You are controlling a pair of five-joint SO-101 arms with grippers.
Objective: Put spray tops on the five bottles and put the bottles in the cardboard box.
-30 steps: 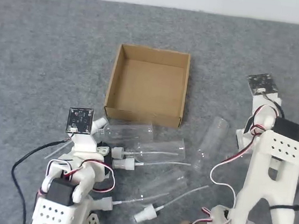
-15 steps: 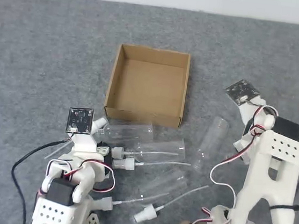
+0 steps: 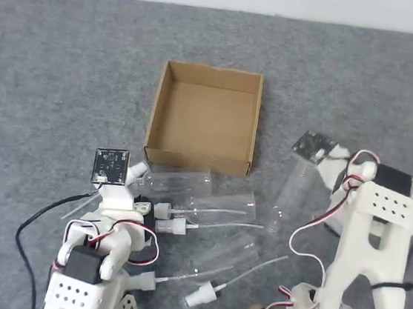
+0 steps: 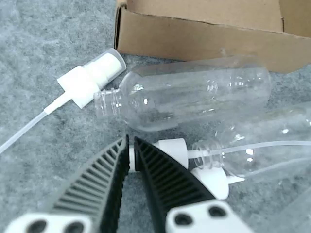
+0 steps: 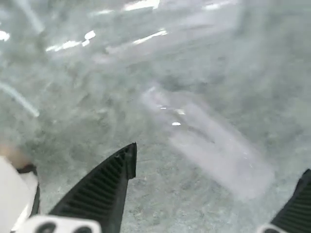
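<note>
The cardboard box (image 3: 205,117) stands open at mid table. Clear bottles (image 3: 177,181) (image 3: 219,204) (image 3: 229,250) lie in front of it, and another bottle (image 3: 291,194) lies apart to the right. Loose spray tops (image 3: 139,169) (image 3: 201,297) lie among them. My left gripper (image 4: 130,143) is shut, with a white sliver of a spray top (image 4: 170,150) between its fingers, at the neck of a bottle (image 4: 252,155). A second bottle (image 4: 194,97) lies beyond, beside a spray top (image 4: 92,80). My right gripper (image 5: 219,159) hangs open over the blurred lone bottle (image 5: 209,141).
Grey carpet covers the table (image 3: 67,71). A black cable (image 3: 30,224) trails by the left arm's base. The box's front wall (image 4: 204,39) rises just past the bottles.
The right arm's wrist swung left and down, from the far right to over the lone bottle. The left arm and the bottles kept still.
</note>
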